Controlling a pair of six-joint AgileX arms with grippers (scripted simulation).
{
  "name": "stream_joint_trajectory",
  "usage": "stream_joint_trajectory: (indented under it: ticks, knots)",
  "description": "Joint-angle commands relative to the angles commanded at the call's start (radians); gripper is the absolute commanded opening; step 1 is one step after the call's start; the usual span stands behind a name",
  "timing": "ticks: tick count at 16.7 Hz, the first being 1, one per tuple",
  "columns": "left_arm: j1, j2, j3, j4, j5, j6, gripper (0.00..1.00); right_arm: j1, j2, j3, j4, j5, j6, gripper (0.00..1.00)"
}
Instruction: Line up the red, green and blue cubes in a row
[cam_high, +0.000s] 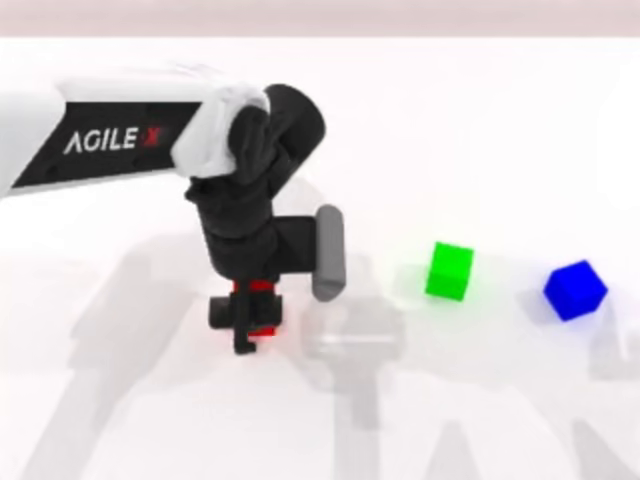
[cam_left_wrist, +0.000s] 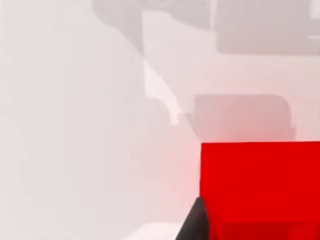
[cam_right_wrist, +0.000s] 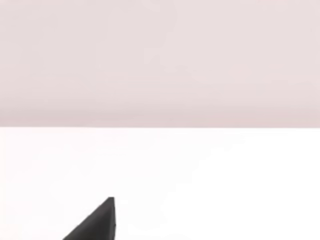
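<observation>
Under your left claw sits the red cube, between its fingers; whether they grip it, you cannot tell. Green cube and blue cube lie well right. Next, you'd place red in their line.

**Arm and gripper pose**

Left arm reaches in from the top view's left edge, wrist bent downward, over the table's left-centre. Left gripper points straight down, its fingers closed around the red cube; one dark fingertip lies against the cube's side. Of the right arm, only a dark fingertip shows, in its own wrist view.
</observation>
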Motion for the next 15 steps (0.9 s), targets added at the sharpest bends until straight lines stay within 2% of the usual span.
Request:
stream_joint_trajectory:
  ticks: [5,15]
  knots:
    - [0.000,0.000,0.000,0.000,0.000,0.000,0.98,0.000,0.000,0.000,0.000,0.000,0.000,1.00]
    - [0.002,-0.002,0.003,-0.004,0.000,0.001,1.00,0.000,0.000,0.000,0.000,0.000,0.000,1.00]
